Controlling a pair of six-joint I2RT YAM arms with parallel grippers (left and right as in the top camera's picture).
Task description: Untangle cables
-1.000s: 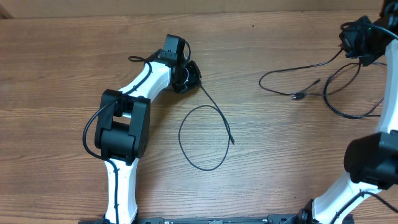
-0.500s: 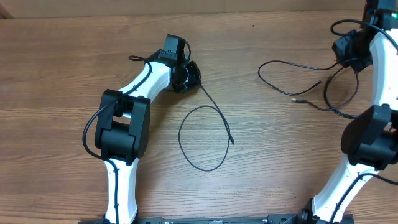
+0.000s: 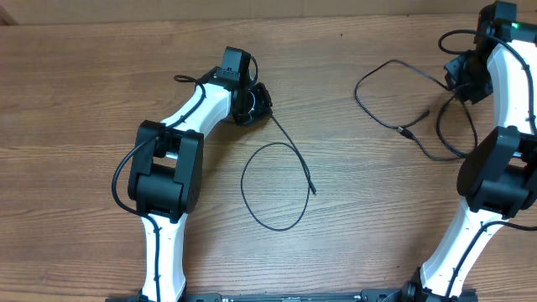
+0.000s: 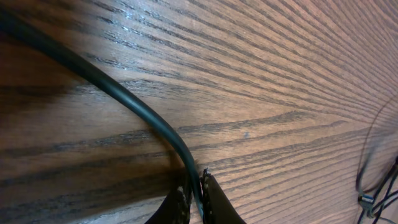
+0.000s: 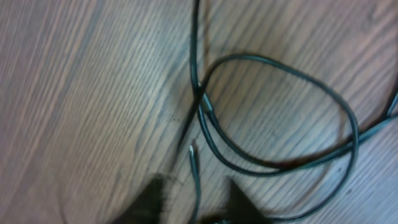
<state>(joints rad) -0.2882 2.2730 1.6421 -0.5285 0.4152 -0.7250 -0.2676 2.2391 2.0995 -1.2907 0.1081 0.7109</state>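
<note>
Fingers of the left gripper (image 4: 196,202) pinched the looped cable (image 4: 124,98), we saw; the right gripper (image 5: 198,200) stood partly open, a second cable (image 5: 194,173) loose between its fingers

No readable text, label, brand, number or sign in any view; cables (image 3: 242,184) unmarked.

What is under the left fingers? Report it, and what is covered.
Wood table and one thin black cable, pinched between the left fingers. Overhead, the left arm covers the pinched stretch; whether a plug sits there cannot be seen.
</note>
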